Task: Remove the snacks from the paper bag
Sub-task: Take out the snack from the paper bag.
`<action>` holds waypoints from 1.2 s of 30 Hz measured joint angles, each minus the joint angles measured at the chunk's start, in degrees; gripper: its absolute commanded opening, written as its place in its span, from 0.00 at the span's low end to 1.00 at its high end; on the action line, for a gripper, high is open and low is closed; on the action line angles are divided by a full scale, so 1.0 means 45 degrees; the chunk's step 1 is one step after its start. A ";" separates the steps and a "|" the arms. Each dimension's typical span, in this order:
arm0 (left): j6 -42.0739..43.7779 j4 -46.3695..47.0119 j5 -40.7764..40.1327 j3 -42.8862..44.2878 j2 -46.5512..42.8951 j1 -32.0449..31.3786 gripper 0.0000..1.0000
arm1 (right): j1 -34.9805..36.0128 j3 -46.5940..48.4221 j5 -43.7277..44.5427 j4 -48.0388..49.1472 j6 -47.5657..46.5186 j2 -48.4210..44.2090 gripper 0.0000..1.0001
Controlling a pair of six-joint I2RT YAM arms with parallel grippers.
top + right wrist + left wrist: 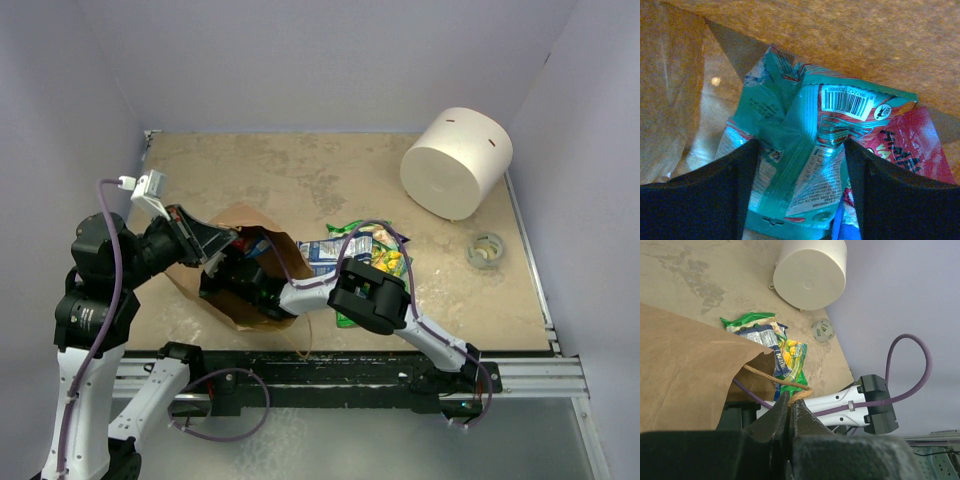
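Teal crinkled foil packet (pixel 805 115) lies between my right gripper's (pixel 801 146) spread fingers; left gripper (pixel 790 401) clamped on brown kraft paper bag (pixel 685 370) handle.

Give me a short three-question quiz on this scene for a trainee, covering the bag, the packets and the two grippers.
1. True or false: the right gripper is outside the paper bag.
2. Which colour of packet lies between the right gripper's open jaws? A green, B teal, C yellow.
3. In a few words, what is the left gripper pinching?

Key
1. False. Its wrist view shows brown paper all around it.
2. B, the teal packet.
3. The bag's tan loop handle, with the jaws shut on it.
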 measured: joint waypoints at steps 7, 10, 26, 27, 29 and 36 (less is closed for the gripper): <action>0.0311 -0.0967 -0.0680 0.0019 -0.0253 0.0000 0.00 | -0.0219 0.0000 0.0253 -0.0248 0.0253 -0.0005 0.29; 0.0355 -0.1438 -0.1175 0.0039 -0.0345 0.0000 0.00 | -0.0306 -0.0117 0.0253 -0.0243 -0.0029 -0.0121 0.15; 0.0335 -0.2293 -0.3478 0.0151 -0.0631 0.0000 0.00 | -0.0568 -0.2599 -0.0520 -0.1117 -0.1268 -0.2739 0.00; 0.0330 -0.2288 -0.3555 0.0151 -0.0631 0.0000 0.00 | -0.0568 -0.2812 -0.0690 -0.1127 -0.1258 -0.2987 0.00; 0.0330 -0.2263 -0.3696 0.0151 -0.0646 0.0000 0.00 | -0.0568 -0.3215 -0.1093 -0.1141 -0.1224 -0.3487 0.00; 0.0330 -0.1909 -0.3929 0.0151 -0.0651 0.0000 0.00 | -0.0491 -0.4541 -0.2458 -0.1107 -0.0947 -0.4877 0.00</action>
